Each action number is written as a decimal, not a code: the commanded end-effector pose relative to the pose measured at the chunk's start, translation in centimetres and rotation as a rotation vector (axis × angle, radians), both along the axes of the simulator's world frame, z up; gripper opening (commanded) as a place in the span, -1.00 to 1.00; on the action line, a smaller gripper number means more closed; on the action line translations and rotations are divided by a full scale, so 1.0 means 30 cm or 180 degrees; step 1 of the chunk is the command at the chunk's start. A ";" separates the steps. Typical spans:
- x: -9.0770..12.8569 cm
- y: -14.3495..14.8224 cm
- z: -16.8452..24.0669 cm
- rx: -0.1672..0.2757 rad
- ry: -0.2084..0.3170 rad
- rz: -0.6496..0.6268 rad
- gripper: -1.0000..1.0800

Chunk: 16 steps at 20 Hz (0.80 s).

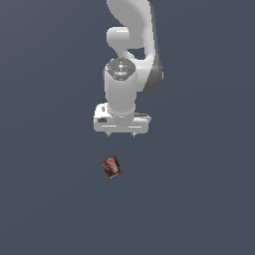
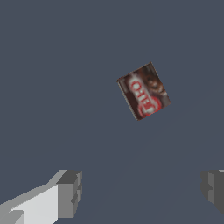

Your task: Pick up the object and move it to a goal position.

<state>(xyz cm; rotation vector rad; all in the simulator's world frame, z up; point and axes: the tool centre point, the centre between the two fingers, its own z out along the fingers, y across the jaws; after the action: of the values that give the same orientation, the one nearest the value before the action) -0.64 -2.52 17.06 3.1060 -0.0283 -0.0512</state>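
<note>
The object, a tiny flat dark brown box with a red-and-white label, lies flat on the grey surface, turned at an angle. It also shows in the wrist view. My gripper hangs above the surface, apart from the box, which lies below it in the exterior view. In the wrist view the gripper stands wide open and empty, with its two grey fingertips far apart and the box lying beyond them, not between them.
The white arm rises behind the gripper toward the top of the exterior view. The plain dark grey surface fills the rest of both views.
</note>
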 end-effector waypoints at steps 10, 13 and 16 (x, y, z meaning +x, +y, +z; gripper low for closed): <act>0.014 -0.014 0.039 -0.0071 -0.0065 0.0137 0.92; 0.014 -0.014 0.037 -0.0068 -0.0062 0.0132 0.92; 0.017 -0.015 0.034 -0.0068 -0.0062 0.0148 0.92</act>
<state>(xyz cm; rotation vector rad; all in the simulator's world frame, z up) -0.16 -2.95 18.15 3.0845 0.0382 -0.0188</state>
